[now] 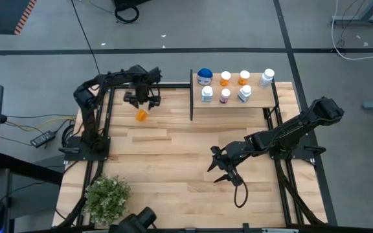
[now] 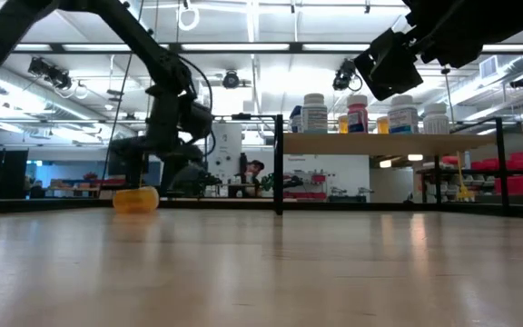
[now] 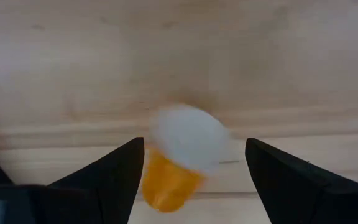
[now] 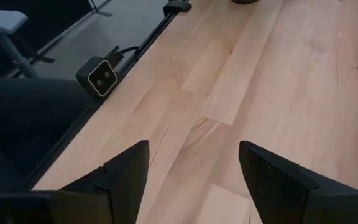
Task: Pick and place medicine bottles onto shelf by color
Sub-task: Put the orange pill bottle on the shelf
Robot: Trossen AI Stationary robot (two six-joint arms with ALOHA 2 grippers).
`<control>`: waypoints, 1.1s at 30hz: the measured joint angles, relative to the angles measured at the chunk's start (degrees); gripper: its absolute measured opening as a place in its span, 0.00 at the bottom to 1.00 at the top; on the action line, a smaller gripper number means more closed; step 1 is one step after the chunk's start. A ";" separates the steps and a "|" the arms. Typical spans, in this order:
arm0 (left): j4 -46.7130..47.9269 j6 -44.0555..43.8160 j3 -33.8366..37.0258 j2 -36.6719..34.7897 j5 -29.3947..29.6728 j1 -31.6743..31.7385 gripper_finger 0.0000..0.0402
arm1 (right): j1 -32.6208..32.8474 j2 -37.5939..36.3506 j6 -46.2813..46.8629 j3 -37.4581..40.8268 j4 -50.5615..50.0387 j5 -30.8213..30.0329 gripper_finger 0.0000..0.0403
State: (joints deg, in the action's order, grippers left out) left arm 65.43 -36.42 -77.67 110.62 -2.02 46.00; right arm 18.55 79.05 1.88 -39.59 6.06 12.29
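Left gripper [image 1: 141, 102] hangs over the orange bottle [image 1: 141, 115] at the upper left of the high view, fingers [image 3: 104, 180] spread wide with nothing between them; the left wrist view shows the bottle lying on its side between and below the tips. By my judgement the step in hand is picking up this last stray bottle, and the next move calls for dropping straight down to straddle it, then closing across its body. Nearer the camera, lower centre, the right gripper [image 1: 222, 169] waits above bare table [image 1: 173, 181], also spread and empty. Farthest off, at upper right, the shelf [image 1: 283, 98] carries seven upright bottles [image 1: 225, 79], the blue one [image 1: 204, 76] at its left end.
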 joint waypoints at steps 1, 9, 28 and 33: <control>0.29 0.11 0.00 0.56 -0.15 0.02 0.71 | 0.00 0.01 0.36 0.00 -0.03 0.00 0.64; 0.76 1.40 -0.07 0.64 -0.43 0.59 0.71 | 0.00 -0.01 1.11 0.00 0.60 -1.56 0.64; 19.03 37.49 -16.56 0.41 17.46 -20.88 0.71 | -0.04 0.01 0.45 0.00 5.43 -11.21 0.64; 24.94 35.44 -17.88 5.46 21.31 -25.99 0.71 | -0.04 -0.01 0.45 0.00 6.32 -12.33 0.64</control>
State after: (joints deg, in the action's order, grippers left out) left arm 90.37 -0.98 -95.55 116.09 19.29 20.01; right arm 18.50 79.05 2.33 -39.59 12.38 -0.03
